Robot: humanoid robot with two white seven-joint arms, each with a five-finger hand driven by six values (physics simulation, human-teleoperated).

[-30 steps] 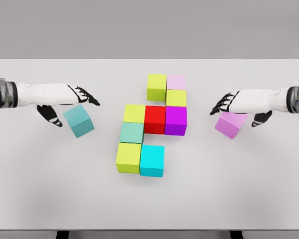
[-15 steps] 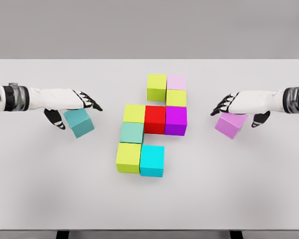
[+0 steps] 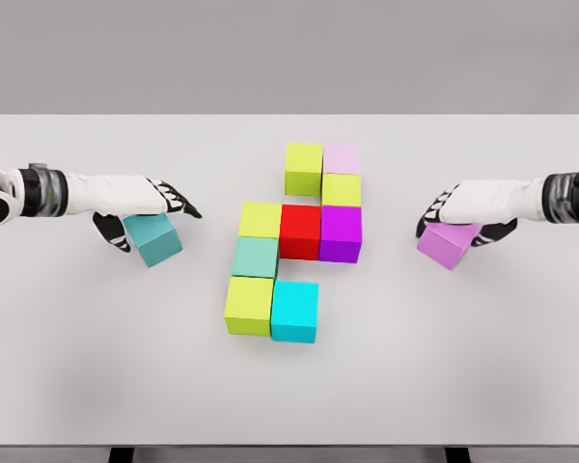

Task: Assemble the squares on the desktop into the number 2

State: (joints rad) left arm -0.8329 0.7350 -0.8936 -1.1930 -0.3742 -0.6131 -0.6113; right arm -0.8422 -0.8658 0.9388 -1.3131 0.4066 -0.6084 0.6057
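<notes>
Now the left hand (image 3: 140, 201) is open over a matte teal cube (image 3: 152, 239) at nine o'clock; the right hand (image 3: 463, 204) pinches a smooth lilac cube (image 3: 446, 244) at three.

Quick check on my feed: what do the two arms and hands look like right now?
Both arms are smooth white shells, with a dark band ringed in grey metal at each wrist. The left hand and right hand are white on the back, with black fingers and thumbs flecked white at the joints. No cables show.

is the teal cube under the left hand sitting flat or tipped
Flat: the teal cube sits level on the table, just turned at an angle, under the left hand.
</notes>
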